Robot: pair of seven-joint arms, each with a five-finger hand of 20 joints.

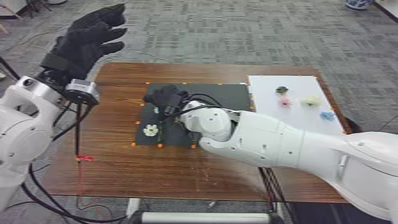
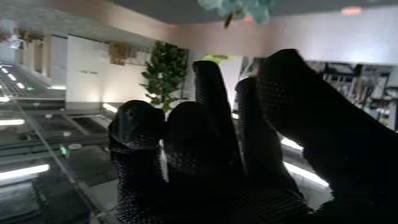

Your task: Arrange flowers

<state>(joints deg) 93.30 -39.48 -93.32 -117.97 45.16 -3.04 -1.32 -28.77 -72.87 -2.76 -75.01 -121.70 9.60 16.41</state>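
My right hand is over the upper left part of the dark mat, its palm partly hidden by the wrist. A white flower lies on the mat's lower left. Dark, pink, pale yellow and blue flowers rest on the white sheet. My left hand is raised off the table's far left corner, fingers loosely extended. In the right wrist view, my right hand has relaxed fingers with nothing visible between them; a bluish flower is beyond them.
The brown table carries small orange markers around the mat. The right forearm crosses the table from the lower right, over the mat's right part and the sheet's lower edge. Cables hang beside the left arm, near a small red piece.
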